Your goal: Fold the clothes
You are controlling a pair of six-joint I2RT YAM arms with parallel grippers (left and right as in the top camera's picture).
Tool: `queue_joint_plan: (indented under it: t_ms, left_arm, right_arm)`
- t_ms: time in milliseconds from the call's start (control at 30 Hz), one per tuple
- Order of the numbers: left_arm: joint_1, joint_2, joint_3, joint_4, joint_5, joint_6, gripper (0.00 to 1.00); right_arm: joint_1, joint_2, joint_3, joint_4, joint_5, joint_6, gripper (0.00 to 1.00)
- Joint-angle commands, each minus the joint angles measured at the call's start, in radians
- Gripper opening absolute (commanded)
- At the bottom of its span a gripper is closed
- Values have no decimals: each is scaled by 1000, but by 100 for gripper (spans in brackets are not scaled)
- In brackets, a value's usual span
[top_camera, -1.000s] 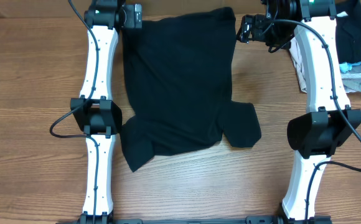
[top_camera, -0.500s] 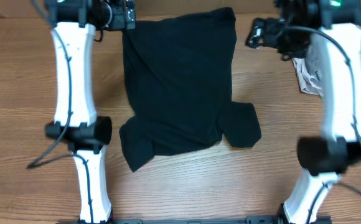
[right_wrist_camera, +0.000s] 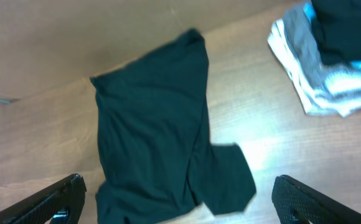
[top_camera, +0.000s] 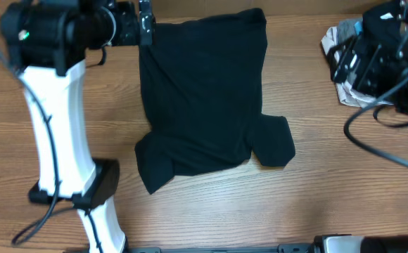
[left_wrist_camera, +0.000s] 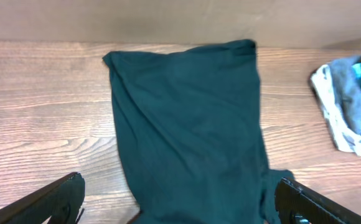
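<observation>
though the black t-shirt [top_camera: 202, 91] lies spread on the bench [top_camera: 211, 211] between the two arms, no fold shows in it yet, so the task looks to be at or near its start. the shirt lies with its hem toward the far edge and its shoulders toward the near side. the near-right sleeve [top_camera: 274, 140] and the near-left sleeve [top_camera: 155, 167] both stick out from the body, and a few soft creases run down the cloth. the left end effector [left_wrist_camera: 179, 182] is spread wide and grips nothing: its fingers [left_wrist_camera: 53, 200] sit at the opposite lower corners of the left wrist view, with most of the shirt in sight well below them. from overhead it hangs by the far-left corner of the shirt, and i cannot tell that it touches the cloth. the right end effector [right_wrist_camera: 177, 180] is likewise wide apart and empty. it looks down on the shirt from the far right, near a pile of clothes [right_wrist_camera: 330, 68] in grey, white and a dark piece, which rests apart from the shirt. by my reckoning everything is left to do on this shirt: bring the sleeves in over the body, then double the body over itself. whether the pile is folded work or work waiting, i cannot say.
</observation>
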Motion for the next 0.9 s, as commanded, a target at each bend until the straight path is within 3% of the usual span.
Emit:
queue_joint_plan:
  t_ms: [0, 333, 533, 667, 867]
  left_arm:
    - [-42, -145, -81, -3, 23, -24, 100]
    - [-126, -374, -638, -3, -31, -84, 100]
    - [-137, -441, -1040, 13, -68, -165, 100]
    - [-173, -490, -1312, 125, -64, -231, 100]
    - [-227, -518, -1635, 288, -49, -336, 100]
  right_arm:
    - [-3, -102, -153, -4, 17, 39, 100]
    - [-3, -238, -695, 28, 17, 92, 100]
    - [-3, -237, -963, 197, 14, 114, 100]
    - [-3, -225, -1125, 328, -24, 113, 100]
    - [-3, -201, -1229, 448, -52, 108, 100]
